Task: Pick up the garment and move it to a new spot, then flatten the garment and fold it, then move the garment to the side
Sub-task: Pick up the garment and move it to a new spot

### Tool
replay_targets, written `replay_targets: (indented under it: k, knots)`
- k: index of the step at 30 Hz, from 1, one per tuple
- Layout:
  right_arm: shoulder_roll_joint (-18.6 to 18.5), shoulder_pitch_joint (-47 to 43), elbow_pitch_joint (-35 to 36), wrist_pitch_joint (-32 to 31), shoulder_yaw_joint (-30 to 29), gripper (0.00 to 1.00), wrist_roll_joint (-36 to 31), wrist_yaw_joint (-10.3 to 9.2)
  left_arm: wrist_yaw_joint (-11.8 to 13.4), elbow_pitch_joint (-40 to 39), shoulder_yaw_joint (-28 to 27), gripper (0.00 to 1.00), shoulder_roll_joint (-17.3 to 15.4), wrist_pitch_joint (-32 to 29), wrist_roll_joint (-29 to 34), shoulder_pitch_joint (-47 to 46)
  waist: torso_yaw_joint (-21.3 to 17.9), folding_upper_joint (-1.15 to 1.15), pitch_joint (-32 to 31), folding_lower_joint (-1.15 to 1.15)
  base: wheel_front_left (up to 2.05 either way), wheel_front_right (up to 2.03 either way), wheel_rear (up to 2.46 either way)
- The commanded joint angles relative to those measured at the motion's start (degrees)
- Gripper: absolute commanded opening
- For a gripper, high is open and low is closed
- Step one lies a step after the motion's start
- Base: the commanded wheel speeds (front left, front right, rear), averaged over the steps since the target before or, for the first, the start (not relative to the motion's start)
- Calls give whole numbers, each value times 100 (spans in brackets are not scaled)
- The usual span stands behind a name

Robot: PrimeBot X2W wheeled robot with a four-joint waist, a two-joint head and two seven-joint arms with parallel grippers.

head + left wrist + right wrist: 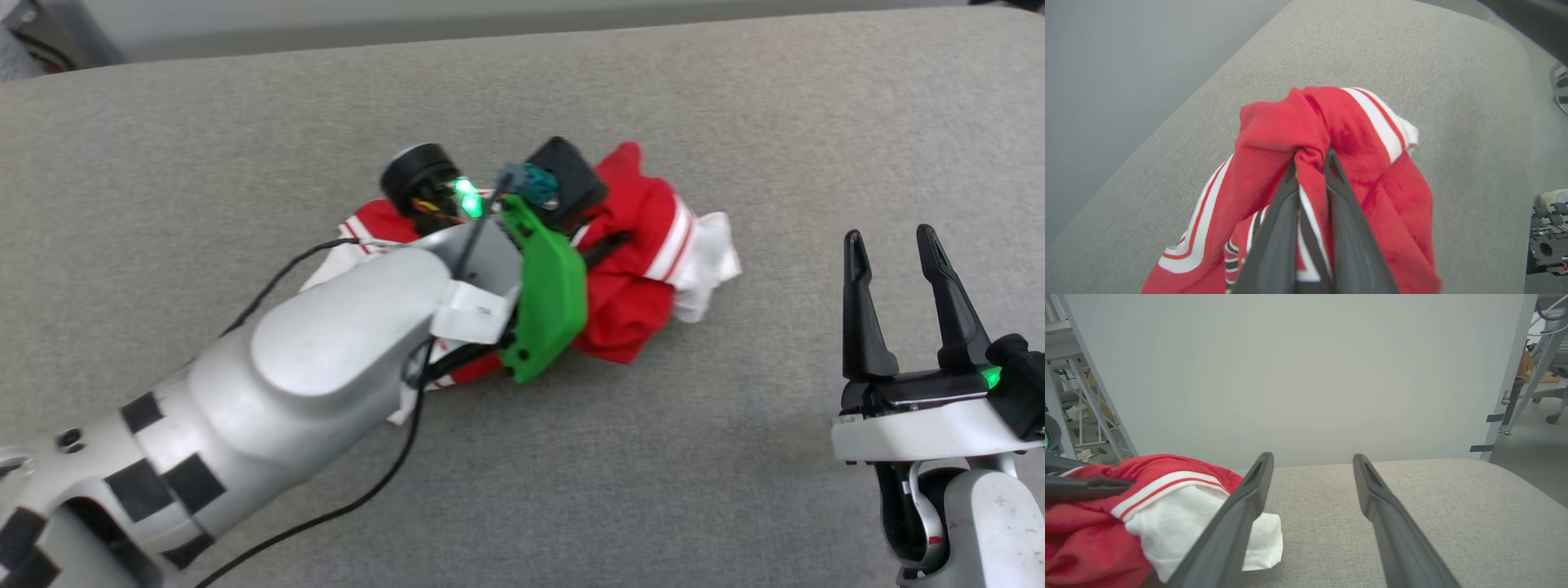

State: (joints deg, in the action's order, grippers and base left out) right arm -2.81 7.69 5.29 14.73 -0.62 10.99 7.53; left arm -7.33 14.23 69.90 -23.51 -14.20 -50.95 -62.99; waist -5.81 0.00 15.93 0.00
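Centrally on the cushion point(735, 490), left gripper point(1311, 156) jaws pinch the shirt point(1274, 122) for lifting. Right gripper point(888, 234) waits, jaws wide, empty.

We see a wide grey fabric-covered surface point(735, 122) with a plain pale wall point(1306, 375) close behind it. Left of the wall stands a metal rack point(1081, 396); to its right are grey floor point(1531, 457) and a wheeled chair point(1544, 351).

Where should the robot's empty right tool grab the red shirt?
The white sleeve, coming in from the robot's right. It sticks out loose at the right edge of the crumpled garment, nearest the open right tool, so it is probably an easy pinch. The left tool is shut on a red fold mid-heap.
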Motion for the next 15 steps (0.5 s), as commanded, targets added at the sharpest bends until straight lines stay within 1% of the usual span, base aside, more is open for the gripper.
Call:
replay_targets:
  k: [1, 3, 7, 12, 15]
  knots:
    - [-7, 38, 41, 27, -17, 100, 52, -4, -15, 72, 58, 0, 159, 115, 77, -171, -273, 0, 179, 0, 0, 0, 0]
    - [-7, 39, 62, 27, -61, 100, 71, -4, -15, 164, 136, 0, 399, 260, 67, -239, -329, 0, 259, 0, 0, 0, 0]
    - [-7, 67, 90, 27, -141, 100, 105, -4, -15, 456, 265, 0, 775, 454, 131, -282, -345, 0, 420, 0, 0, 0, 0]
    - [-7, 151, 75, 27, -136, 100, 109, -4, -15, 957, 336, 0, 1037, 406, 275, 35, -316, 0, 577, 0, 0, 0, 0]
    - [-7, 218, 50, 27, -113, 100, 99, -4, -15, 1177, 342, 0, 1133, 185, 450, 445, -295, 0, 645, 0, 0, 0, 0]
